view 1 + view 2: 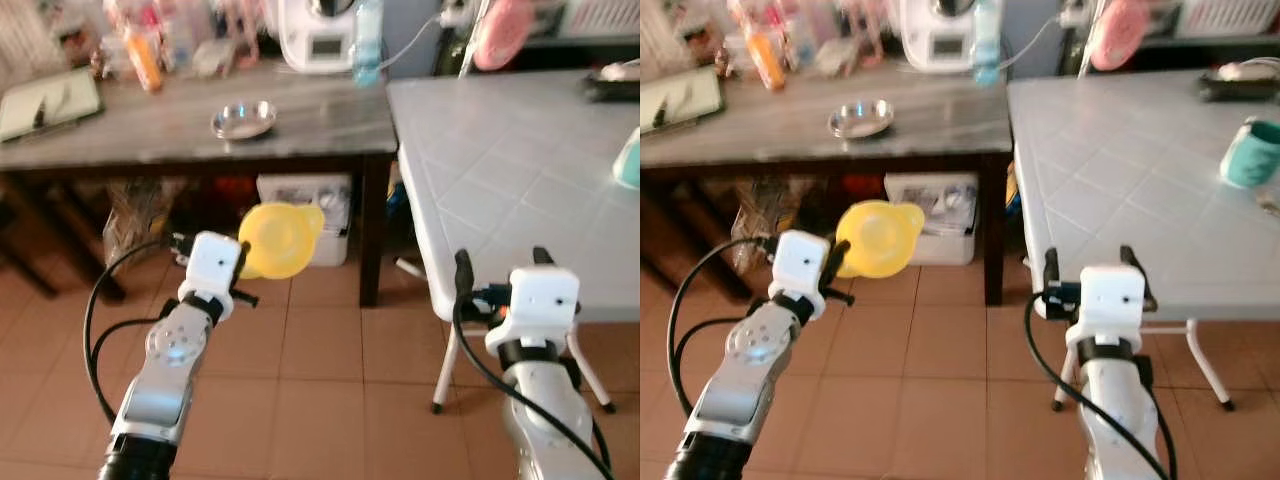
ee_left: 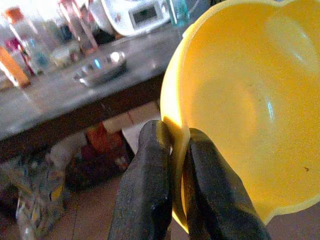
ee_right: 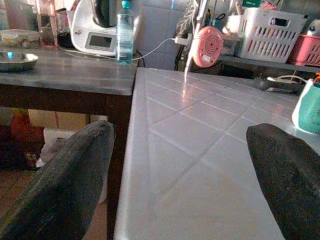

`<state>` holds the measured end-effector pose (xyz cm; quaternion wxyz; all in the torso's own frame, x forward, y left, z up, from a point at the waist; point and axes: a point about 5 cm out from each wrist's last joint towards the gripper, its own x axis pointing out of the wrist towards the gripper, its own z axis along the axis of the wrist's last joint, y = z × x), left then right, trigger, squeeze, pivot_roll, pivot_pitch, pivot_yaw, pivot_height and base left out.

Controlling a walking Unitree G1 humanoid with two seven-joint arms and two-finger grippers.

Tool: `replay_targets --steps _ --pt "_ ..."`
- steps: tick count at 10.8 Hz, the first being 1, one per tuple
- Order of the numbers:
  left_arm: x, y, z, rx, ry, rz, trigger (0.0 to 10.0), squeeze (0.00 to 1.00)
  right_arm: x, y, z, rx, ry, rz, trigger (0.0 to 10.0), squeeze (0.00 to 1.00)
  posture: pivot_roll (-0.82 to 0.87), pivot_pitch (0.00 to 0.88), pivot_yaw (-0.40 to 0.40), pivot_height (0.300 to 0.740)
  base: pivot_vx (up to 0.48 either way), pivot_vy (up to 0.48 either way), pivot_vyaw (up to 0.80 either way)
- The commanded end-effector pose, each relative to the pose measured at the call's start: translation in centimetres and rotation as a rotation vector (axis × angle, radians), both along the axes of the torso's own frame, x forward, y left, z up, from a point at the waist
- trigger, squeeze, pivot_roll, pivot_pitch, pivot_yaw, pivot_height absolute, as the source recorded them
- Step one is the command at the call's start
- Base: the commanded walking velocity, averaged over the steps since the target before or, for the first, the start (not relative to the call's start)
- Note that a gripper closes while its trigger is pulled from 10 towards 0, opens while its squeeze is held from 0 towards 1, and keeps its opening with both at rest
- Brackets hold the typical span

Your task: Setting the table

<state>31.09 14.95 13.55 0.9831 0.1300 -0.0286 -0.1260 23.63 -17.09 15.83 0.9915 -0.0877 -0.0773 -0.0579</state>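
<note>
left gripper (image 2: 177, 150) pinching yellow bowl (image 2: 240, 100) rim, above floor

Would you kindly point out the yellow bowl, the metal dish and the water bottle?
yellow bowl (image 1: 280, 238), left eye view, inner wall.
metal dish (image 1: 243, 119), left eye view, middle of its hollow.
water bottle (image 3: 124, 34), right wrist view, middle of body.

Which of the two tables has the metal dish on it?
The dark wooden table on the left; the metal dish sits there, not on the white tiled table.
</note>
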Motion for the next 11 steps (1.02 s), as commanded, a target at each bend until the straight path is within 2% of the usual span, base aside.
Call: replay_targets --steps 1,4,7,8,11 --pt "0.3 1.1 0.2 0.017 -0.006 0.033 10.0 0.0 -0.1 0.8 0.1 0.013 -0.012 0.02 10.0 0.0 0.01 0.102 0.073 0.74 0.0 0.48 0.0" --pt "0.7 0.8 0.5 0.003 -0.016 0.039 10.0 0.0 -0.2 0.2 0.2 -0.001 -0.009 0.013 10.0 0.0 0.01 0.101 0.069 0.74 0.0 0.48 0.0" --pt "0.8 0.7 0.7 0.0 -0.032 0.041 10.0 0.0 -0.1 0.5 0.2 -0.006 -0.009 0.021 10.0 0.0 0.01 0.1 0.069 0.74 0.0 0.42 0.0" --pt "0.8 0.4 1.0 0.0 -0.056 0.032 10.0 0.0 -0.1 0.5 0.2 -0.005 -0.009 0.022 10.0 0.0 0.01 0.1 0.069 0.74 0.0 0.0 0.0" --pt "1.4 -0.6 2.0 -0.065 -0.049 0.012 10.0 0.0 -0.4 0.5 0.2 -0.001 -0.007 0.021 10.0 0.0 0.0 0.112 0.068 0.74 0.0 0.0 0.0"
